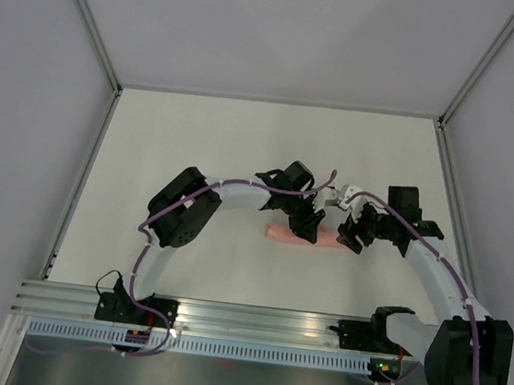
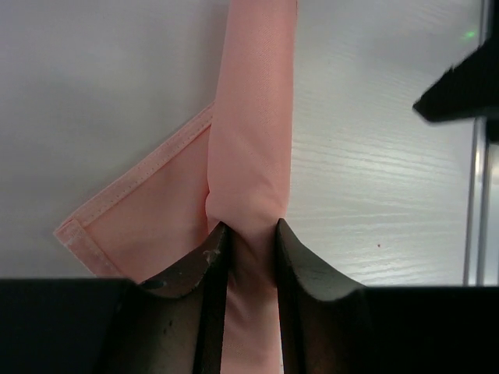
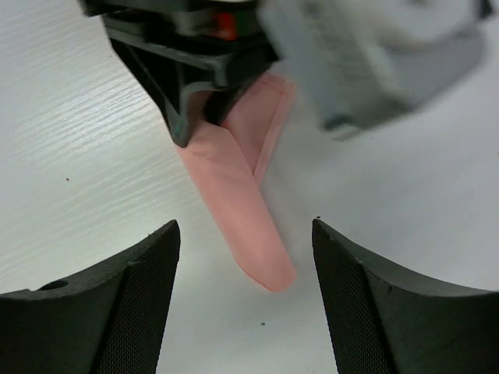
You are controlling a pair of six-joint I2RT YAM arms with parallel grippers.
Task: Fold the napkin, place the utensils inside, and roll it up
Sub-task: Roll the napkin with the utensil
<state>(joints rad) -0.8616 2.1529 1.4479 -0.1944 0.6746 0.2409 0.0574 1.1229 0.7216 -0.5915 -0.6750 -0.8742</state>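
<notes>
Where the overhead view looked down on the white counter (image 1: pixel 197 149), the salmon-pink napkin (image 1: pixel 282 233) lay near its middle as a tight, short roll running from 9 to 3 o'clock. The left tool (image 1: pixel 307 224) sat on top of the roll near its middle, and the right tool (image 1: pixel 356 236) hung just beside its 3 o'clock end, at 3 o'clock from it.

Seen from the left wrist, the left tool (image 2: pixel 248 234) was clenched on the napkin (image 2: pixel 253 140), one dark finger (image 2: pixel 204 269) pressing each side of the roll. The roll ran off toward 12 o'clock. A hemmed corner flap (image 2: pixel 136 222) spread loose and flat on the counter (image 2: pixel 374 179) at 9 o'clock of the grip.

From the right wrist, the right tool (image 3: pixel 243 230) stood released, its fingers (image 3: pixel 117 296) well apart and touching nothing. The rounded end of the napkin (image 3: pixel 242 202) reached down between them on the counter (image 3: pixel 86 148), while the left tool (image 3: pixel 187 78) grasped the roll at 12 o'clock.
</notes>
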